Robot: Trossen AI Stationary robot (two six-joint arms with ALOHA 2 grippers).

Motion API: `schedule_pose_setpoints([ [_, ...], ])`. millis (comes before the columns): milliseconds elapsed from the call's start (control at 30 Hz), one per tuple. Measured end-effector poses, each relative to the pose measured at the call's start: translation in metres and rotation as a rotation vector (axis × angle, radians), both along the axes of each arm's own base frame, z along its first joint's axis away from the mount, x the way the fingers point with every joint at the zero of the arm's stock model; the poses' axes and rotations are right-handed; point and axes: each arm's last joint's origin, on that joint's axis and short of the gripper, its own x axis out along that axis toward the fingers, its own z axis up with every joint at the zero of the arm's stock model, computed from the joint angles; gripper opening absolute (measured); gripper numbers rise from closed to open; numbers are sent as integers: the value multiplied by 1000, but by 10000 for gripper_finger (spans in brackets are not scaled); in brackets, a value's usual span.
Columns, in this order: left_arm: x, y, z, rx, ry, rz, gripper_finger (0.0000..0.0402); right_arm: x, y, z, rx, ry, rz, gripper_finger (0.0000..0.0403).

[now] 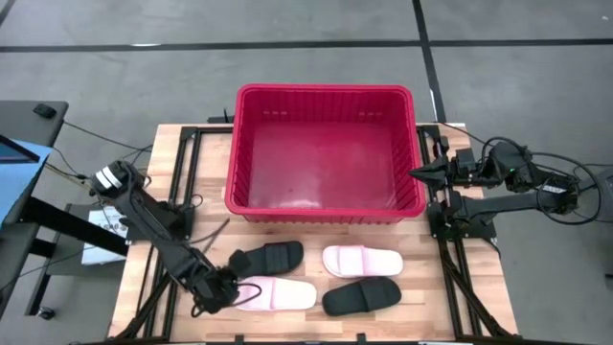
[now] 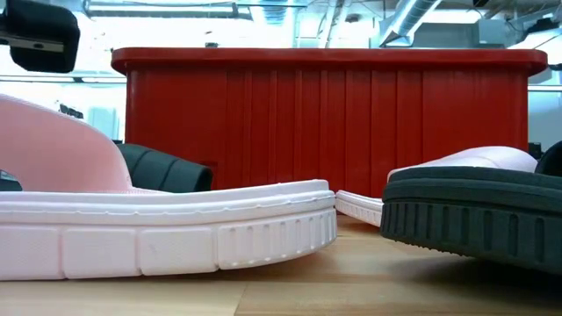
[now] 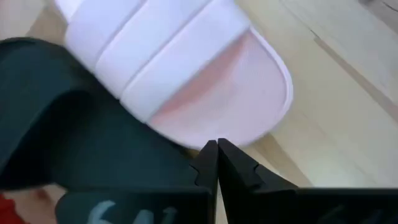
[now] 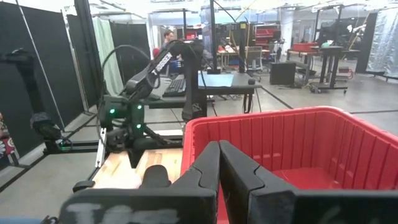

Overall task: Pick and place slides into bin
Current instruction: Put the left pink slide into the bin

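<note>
Hovering at toe of near pink slide [image 1: 278,294], left gripper [image 1: 218,288] pressed together, empty. Foam probably light, flexible; strap likeliest hold.

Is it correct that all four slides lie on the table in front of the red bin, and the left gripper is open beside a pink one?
Not quite. The left gripper is shut, not open; the left wrist view shows its fingers pressed together beside the pink slide. The rest holds: in the high view all four slides lie on the table in front of the red bin.
</note>
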Motion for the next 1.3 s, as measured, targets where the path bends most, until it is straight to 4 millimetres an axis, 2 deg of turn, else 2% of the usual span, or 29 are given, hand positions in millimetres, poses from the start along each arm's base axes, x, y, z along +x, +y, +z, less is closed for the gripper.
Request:
schedule_pose_setpoints([
  [233, 7, -23, 1, 59, 52, -35, 0, 0, 0, 0, 0, 0, 0, 0],
  [500, 2, -31, 3, 63, 73, -29, 0, 0, 0, 0, 0, 0, 0, 0],
  [667, 3, -30, 3, 16, 90, 92, 0, 0, 0, 0, 0, 0, 0, 0],
  [900, 9, -25, 3, -77, 112, 364, 0, 0, 0, 0, 0, -1, 0, 0],
  [1033, 10, -25, 3, -66, 106, 331, 1, 0, 0, 0, 0, 0, 0, 0],
  [1167, 11, -24, 3, -35, 69, 300, 20, 0, 0, 0, 0, 0, 0, 0],
  [1300, 12, -23, 4, 4, 29, 272, 61, 0, 0, 0, 0, 0, 0, 0],
])
